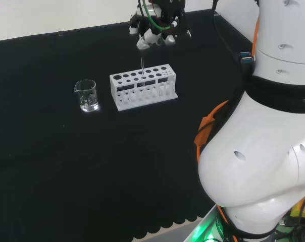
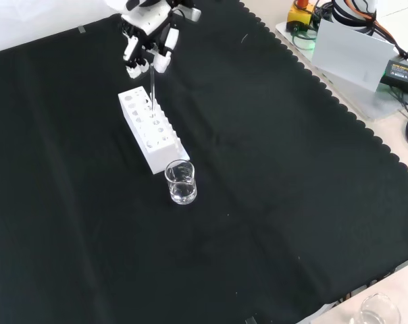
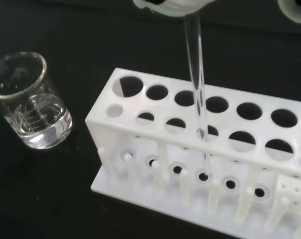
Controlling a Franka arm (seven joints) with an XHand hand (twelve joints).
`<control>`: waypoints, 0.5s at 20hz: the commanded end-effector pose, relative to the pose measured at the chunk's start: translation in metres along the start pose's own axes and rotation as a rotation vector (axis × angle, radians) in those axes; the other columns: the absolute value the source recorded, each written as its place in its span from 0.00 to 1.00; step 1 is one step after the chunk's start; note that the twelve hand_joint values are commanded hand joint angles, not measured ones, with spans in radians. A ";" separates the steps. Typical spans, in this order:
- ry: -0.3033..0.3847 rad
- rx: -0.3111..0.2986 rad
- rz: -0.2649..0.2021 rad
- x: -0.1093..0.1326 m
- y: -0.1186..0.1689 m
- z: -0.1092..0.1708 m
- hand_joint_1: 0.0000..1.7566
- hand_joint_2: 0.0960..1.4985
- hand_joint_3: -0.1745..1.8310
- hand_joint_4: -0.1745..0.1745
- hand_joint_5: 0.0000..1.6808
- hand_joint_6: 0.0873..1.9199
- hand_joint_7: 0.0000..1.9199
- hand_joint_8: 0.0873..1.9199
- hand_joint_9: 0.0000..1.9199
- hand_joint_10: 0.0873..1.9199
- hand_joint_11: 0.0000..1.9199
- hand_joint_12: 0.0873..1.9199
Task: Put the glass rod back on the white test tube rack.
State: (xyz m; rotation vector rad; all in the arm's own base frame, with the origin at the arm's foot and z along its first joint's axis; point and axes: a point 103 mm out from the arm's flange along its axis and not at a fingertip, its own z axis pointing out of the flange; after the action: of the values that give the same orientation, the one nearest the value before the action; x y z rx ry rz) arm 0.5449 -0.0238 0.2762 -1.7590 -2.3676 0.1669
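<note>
The white test tube rack (image 1: 143, 86) (image 2: 152, 129) (image 3: 200, 164) stands on the black cloth. A clear glass rod (image 1: 142, 66) (image 2: 152, 88) (image 3: 196, 79) stands upright in the rack, let go by the hand (image 1: 157, 25) (image 2: 148, 37), whose fingers are parted near its top. The hand hovers above the rack. In the wrist view the rod's lower end passes down through one of the rack's small front-row holes and reaches toward the base plate.
A small glass beaker (image 1: 86, 95) (image 2: 181, 181) (image 3: 30, 102) with a little clear liquid stands close to one end of the rack. Another glass vessel (image 2: 377, 312) sits off the cloth at the front view's lower right. Boxes and cables (image 2: 356, 40) lie beyond the cloth's edge.
</note>
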 end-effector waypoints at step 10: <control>-0.012 -0.032 0.038 -0.013 -0.024 -0.039 0.66 0.60 0.00 0.03 0.23 0.42 0.54 0.31 1.00 0.00 1.00 0.26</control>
State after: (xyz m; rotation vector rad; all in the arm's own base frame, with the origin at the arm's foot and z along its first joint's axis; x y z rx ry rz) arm 0.5377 -0.0409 0.3107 -1.8129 -2.3663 0.1252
